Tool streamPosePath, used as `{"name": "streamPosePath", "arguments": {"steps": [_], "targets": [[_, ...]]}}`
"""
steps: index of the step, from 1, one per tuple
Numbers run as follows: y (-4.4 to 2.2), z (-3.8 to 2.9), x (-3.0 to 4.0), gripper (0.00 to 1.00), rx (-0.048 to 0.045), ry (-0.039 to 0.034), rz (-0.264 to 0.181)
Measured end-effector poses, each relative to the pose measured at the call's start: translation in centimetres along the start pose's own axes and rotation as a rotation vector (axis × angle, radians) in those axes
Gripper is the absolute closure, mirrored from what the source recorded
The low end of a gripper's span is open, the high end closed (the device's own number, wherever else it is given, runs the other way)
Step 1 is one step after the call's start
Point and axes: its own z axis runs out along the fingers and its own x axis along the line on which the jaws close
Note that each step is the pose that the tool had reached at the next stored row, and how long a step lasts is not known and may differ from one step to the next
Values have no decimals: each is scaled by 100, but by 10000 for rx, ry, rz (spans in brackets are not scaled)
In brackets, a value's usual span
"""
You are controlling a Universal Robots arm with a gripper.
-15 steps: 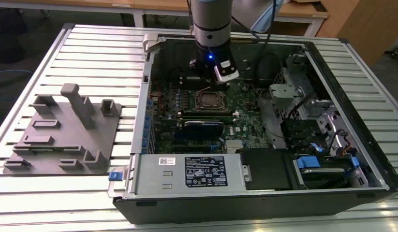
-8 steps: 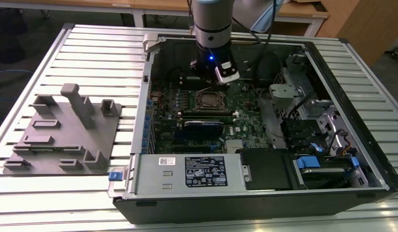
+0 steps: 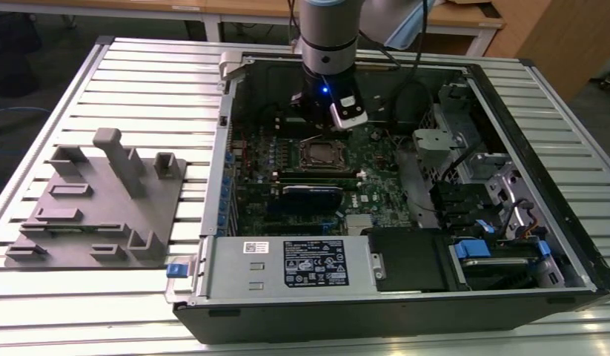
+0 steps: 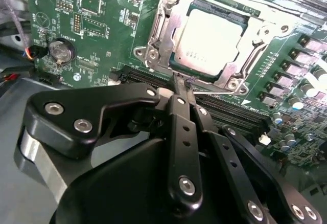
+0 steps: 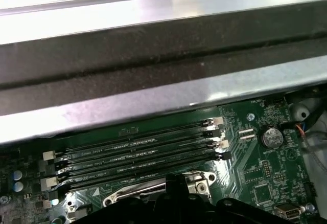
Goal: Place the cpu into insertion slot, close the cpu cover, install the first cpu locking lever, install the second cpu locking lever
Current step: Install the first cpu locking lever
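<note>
Currently I see the cpu (image 4: 210, 40) seated in the slot (image 4: 148, 55) under the cover (image 4: 251, 39), just beyond my end effector (image 4: 184, 87), whose fingers sit pinched together at the slot's edge.

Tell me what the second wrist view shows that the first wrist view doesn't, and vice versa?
Second wrist view: the cpu seated under the closed cpu cover, and the gripper shut at that frame's edge. First wrist view: the case wall, a broad metal band beside the board. Both wrist views: the insertion slot with its metal rim, the long memory slots and the round coin battery.
</note>
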Motion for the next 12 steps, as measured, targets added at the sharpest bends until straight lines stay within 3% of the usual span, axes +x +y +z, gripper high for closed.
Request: {"name": "streamPosePath", "arguments": {"steps": [12], "targets": [[21, 13, 5, 89, 1, 0, 32]]}}
